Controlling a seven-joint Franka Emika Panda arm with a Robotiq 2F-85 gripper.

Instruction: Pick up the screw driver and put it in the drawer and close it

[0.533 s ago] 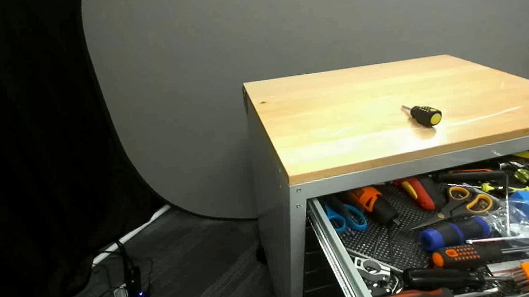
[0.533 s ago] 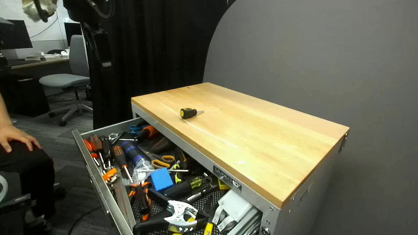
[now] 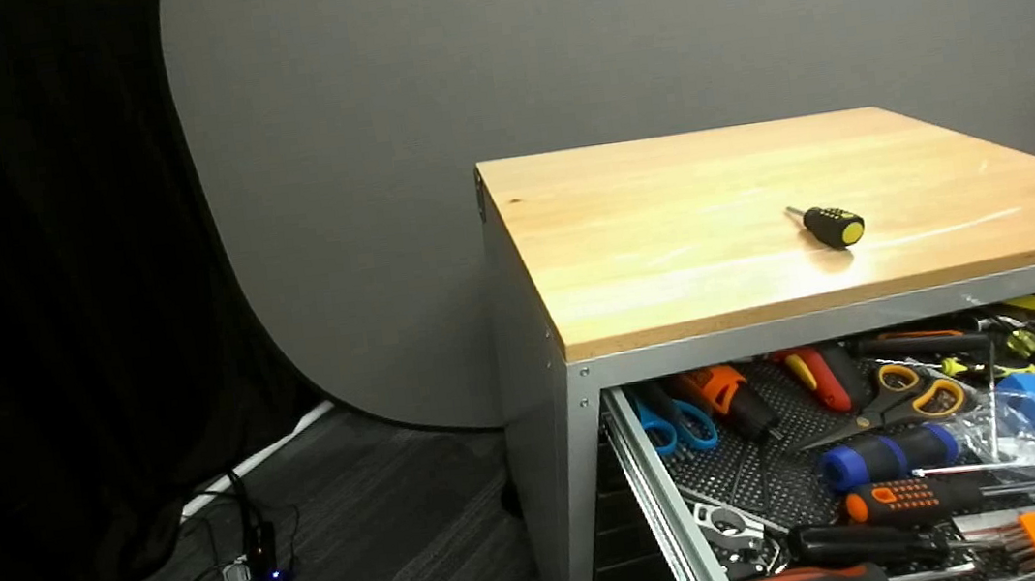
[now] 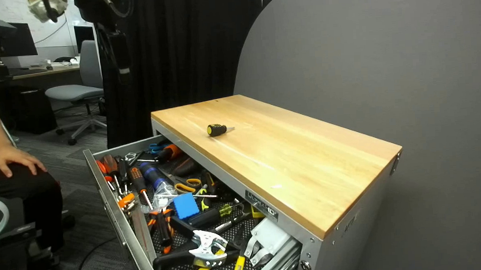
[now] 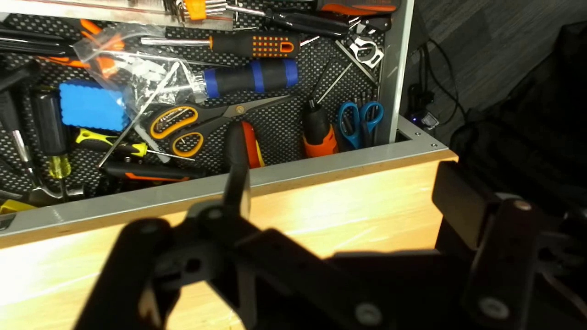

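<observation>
The screw driver, stubby with a black and yellow handle, lies on the wooden cabinet top near its front edge. It also shows in an exterior view. I cannot see it in the wrist view. The drawer is pulled open and full of tools; its side rail and side wall show too. My gripper is wide open and empty, and its fingers appear over the front part of the cabinet top. In an exterior view the gripper hangs high at the upper left, partly cut off.
The wooden top has a metal front rim above the drawer. In the drawer lie scissors, a blue block, a metal clamp and several handled tools. A person's hand rests on a knee beyond the drawer.
The arm and gripper at the top of an exterior view have shifted slightly right and up. The person's hand has shifted slightly. The screw driver and the drawer have not moved.
</observation>
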